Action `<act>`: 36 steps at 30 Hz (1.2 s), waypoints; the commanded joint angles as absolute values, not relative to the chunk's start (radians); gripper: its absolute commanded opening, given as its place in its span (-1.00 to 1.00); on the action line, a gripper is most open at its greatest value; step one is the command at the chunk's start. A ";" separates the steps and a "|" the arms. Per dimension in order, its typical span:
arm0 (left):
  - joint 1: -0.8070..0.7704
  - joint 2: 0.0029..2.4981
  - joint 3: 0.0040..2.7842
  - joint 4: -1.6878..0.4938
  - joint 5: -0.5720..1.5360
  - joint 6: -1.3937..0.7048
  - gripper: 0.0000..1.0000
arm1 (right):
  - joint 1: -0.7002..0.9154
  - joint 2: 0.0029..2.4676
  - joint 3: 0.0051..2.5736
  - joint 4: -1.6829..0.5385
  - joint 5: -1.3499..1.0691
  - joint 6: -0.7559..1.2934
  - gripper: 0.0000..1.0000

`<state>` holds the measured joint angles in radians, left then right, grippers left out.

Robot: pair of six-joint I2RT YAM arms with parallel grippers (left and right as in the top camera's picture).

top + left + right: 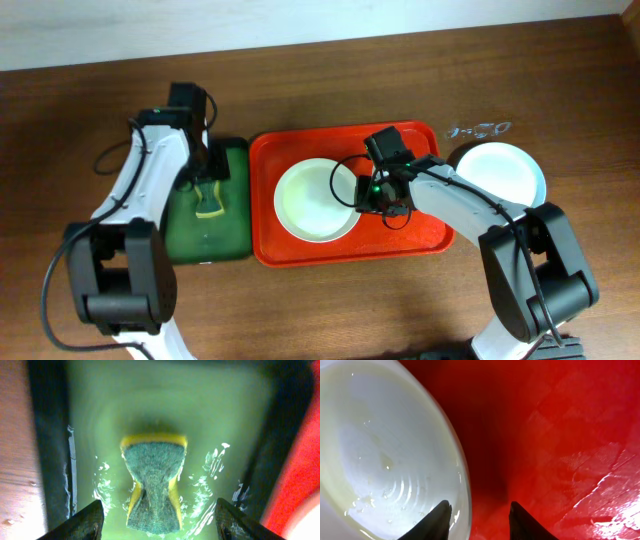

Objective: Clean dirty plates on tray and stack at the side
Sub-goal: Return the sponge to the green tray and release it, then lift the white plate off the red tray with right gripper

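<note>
Dirty plate [315, 200] sits in the tray [400, 240]. The right gripper [479, 510], jaws apart, straddles the plate's rim, likely to grasp it. Beside the tray, the left gripper [159, 510] gapes over the sponge [152, 480].

A: What is lying in the dark green tray [232, 228]?
B: A yellow sponge [154, 485], its scouring side facing up, with water glinting around it.
A: And on the wooden table [350, 310]?
B: Clear droplets [480, 129] are shining over on the right.
</note>
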<state>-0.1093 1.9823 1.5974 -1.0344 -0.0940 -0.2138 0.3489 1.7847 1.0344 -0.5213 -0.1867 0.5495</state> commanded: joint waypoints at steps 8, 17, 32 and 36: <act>0.005 1.692 1.810 -1.084 -0.106 -0.284 0.99 | 0.355 1.839 1.030 -0.489 -0.158 0.550 -0.46; 0.203 1.657 1.806 -1.177 -0.128 -0.284 0.98 | 0.350 1.847 1.046 -0.454 -0.160 0.554 -0.92; 0.205 1.657 1.806 -1.177 -0.128 -0.284 0.98 | 0.379 1.847 1.482 -0.764 -0.208 0.558 -0.92; 0.205 1.657 1.806 -1.177 -0.128 -0.284 0.99 | 0.477 1.847 1.483 -0.694 -0.090 0.575 -0.92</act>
<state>0.2035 1.6646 1.7966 -1.1782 -0.1207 -0.2741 0.3977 1.8435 1.4590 -0.7258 -0.1780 0.5507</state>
